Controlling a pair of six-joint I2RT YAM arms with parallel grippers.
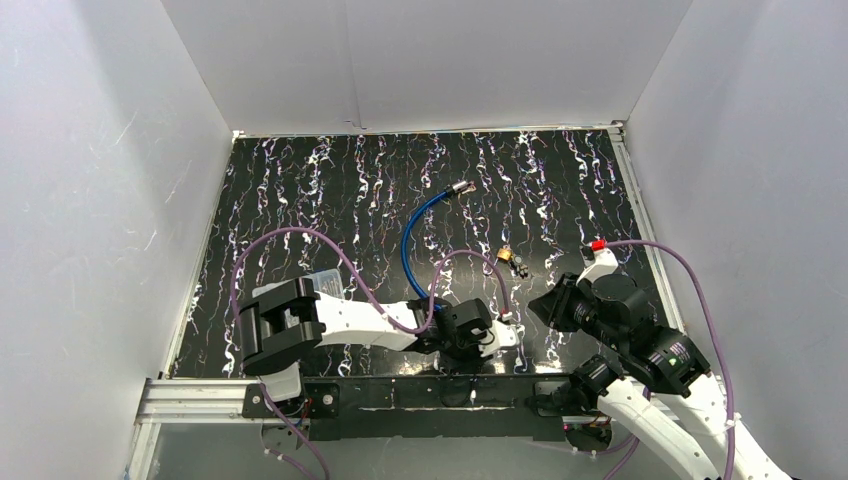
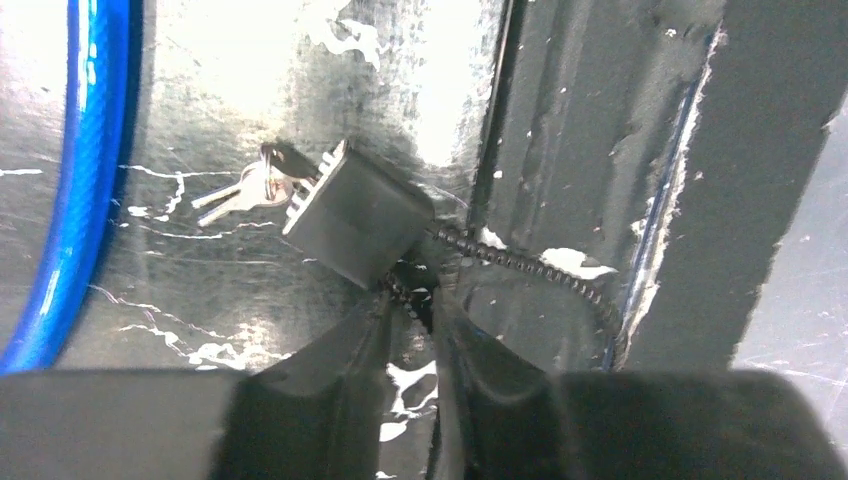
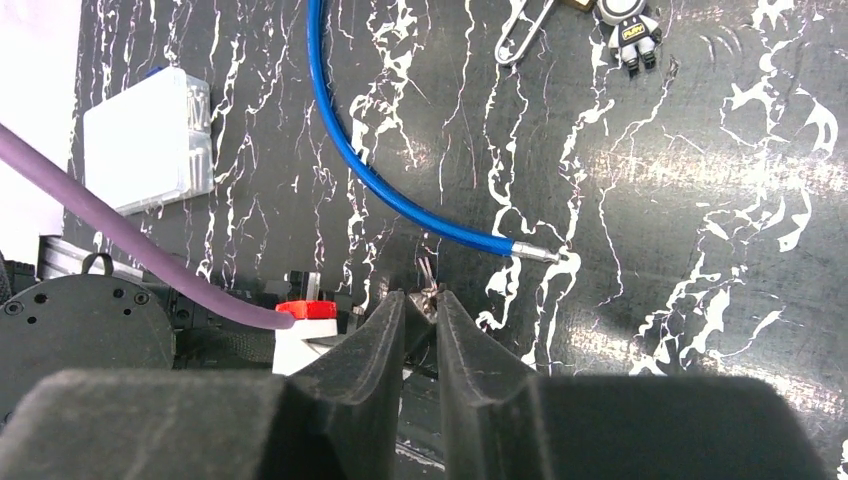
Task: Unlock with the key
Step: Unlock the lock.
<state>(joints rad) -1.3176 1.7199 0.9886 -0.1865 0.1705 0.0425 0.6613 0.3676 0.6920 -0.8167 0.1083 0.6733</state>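
Note:
A dark padlock body (image 2: pixel 355 215) is held up over the black marbled table, with a bunch of keys (image 2: pixel 245 190) at its keyhole end. My left gripper (image 2: pixel 415 300) is shut on the lock's black ribbed cable (image 2: pixel 520 262) just below the body. My right gripper (image 3: pixel 421 297) hovers close by with its jaws a narrow gap apart. The keys (image 3: pixel 428 272) glint just beyond its tips, and nothing shows clearly between them. In the top view the left gripper (image 1: pixel 497 335) and the right gripper (image 1: pixel 540 306) are near each other at the front middle.
A blue cable (image 1: pixel 418 222) with a metal end (image 3: pixel 532 251) curves across the middle of the table. A small figure keychain (image 3: pixel 630 25) with a clip lies beyond it. A white plastic box (image 3: pixel 150 140) sits at the left. The black rail (image 2: pixel 600 150) runs along the near edge.

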